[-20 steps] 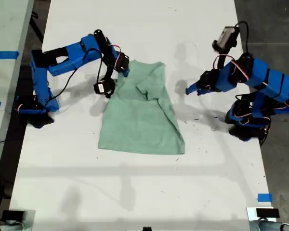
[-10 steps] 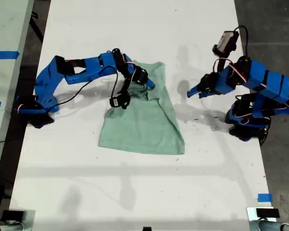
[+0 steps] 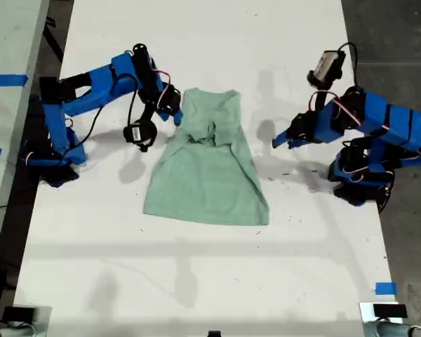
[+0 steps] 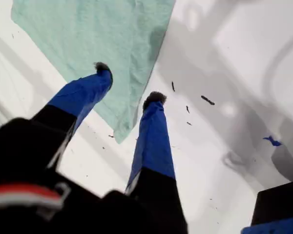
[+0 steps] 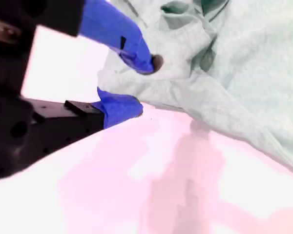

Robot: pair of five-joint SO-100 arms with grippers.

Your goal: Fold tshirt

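my first claw (image 4: 129, 83): spread wide, nothing between the fingers, hanging over the white surface (image 3: 217, 281) just off the shirt's edge, on the exterior view's right
my second claw (image 5: 136, 85): also spread, one tip over the cloth and the other at the shirt's edge, not pinching anything as far as I can see; it's on the exterior view's left
tshirt (image 3: 207, 168): pale mint green, lying on the surface between the two arms, upper part bunched into wrinkles and folded in on itself, lower part spread flat
surface: white, a few dark specks near the first claw
blue tape (image 3: 384, 288): small bit near the exterior view's lower right
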